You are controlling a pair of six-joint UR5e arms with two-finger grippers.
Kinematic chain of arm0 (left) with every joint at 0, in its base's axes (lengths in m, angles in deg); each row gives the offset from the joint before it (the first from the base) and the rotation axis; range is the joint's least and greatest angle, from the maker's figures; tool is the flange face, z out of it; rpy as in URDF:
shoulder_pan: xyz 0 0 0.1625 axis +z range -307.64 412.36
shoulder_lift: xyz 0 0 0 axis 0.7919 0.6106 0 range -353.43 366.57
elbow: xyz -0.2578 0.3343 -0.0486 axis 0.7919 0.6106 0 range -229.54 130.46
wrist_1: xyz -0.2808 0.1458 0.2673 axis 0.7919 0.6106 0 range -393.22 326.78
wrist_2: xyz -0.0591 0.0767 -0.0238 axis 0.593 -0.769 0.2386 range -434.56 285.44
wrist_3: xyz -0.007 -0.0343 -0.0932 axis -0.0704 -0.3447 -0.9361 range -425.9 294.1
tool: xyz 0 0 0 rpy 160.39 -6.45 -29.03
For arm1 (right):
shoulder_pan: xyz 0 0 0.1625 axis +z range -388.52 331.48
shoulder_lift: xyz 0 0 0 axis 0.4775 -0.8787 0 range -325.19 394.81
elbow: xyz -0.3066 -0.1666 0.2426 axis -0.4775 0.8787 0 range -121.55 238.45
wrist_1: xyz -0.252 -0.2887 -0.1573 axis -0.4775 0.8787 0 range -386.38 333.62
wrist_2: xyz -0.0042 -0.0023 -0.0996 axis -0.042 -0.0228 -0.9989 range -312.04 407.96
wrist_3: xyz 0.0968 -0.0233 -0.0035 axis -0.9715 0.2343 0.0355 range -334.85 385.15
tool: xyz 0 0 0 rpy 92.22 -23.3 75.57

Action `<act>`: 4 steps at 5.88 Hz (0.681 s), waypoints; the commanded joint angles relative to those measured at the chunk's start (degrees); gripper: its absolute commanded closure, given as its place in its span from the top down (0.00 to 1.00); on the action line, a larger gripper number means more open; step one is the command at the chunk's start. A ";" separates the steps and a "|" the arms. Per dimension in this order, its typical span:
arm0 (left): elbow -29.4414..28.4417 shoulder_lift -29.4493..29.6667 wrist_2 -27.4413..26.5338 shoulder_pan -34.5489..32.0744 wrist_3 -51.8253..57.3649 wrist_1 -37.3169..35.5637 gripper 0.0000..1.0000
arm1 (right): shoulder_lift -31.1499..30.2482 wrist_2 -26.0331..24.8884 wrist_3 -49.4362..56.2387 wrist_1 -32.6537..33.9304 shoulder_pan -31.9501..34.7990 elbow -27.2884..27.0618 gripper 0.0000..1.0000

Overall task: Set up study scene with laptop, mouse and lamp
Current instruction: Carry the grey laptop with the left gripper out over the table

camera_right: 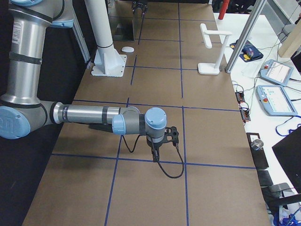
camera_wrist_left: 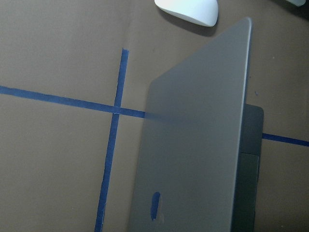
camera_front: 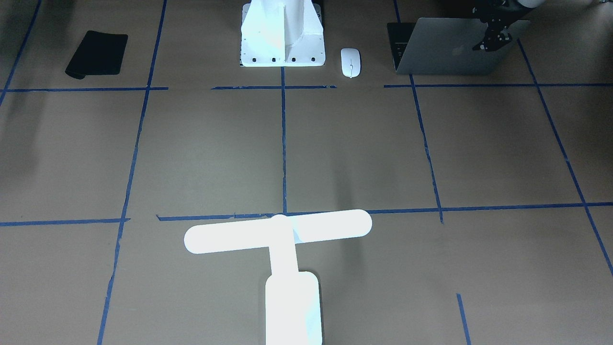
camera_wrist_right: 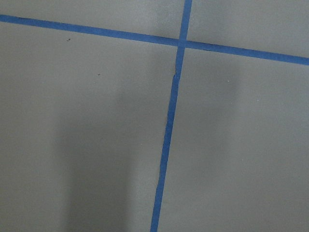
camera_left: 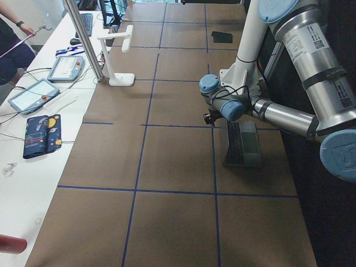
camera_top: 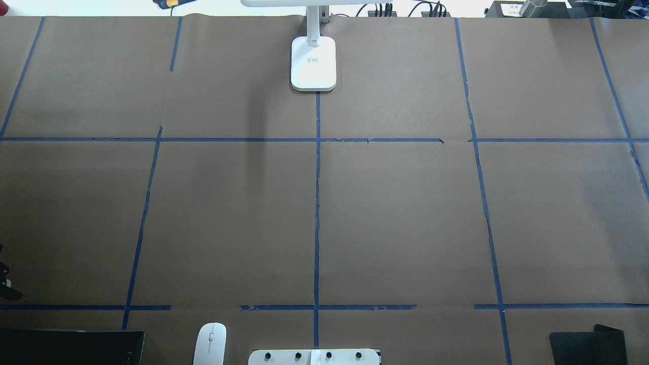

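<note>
Laptop (camera_front: pixel 450 48) open, mouse (camera_front: pixel 350 62) beside it

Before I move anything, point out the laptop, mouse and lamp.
laptop (camera_front: pixel 440 48): front-facing view, middle of the lid.
mouse (camera_front: pixel 350 62): front-facing view, centre of its top.
lamp (camera_top: pixel 313 63): overhead view, middle of its base.

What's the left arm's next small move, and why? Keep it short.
Probably use the left gripper to tip the lid of the laptop further back: the gripper is by the lid's top edge, and the lid looks only part open.
</note>
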 commanded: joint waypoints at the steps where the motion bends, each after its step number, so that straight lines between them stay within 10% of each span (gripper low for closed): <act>1: -0.18 0.94 -0.48 0.69 0.24 0.05 0.35 | -0.04 0.00 0.02 -0.02 0.00 -0.06 1.00; 4: 0.17 1.81 -1.54 -3.32 12.99 0.06 0.00 | 0.05 -0.09 0.02 -0.02 0.00 -0.33 1.00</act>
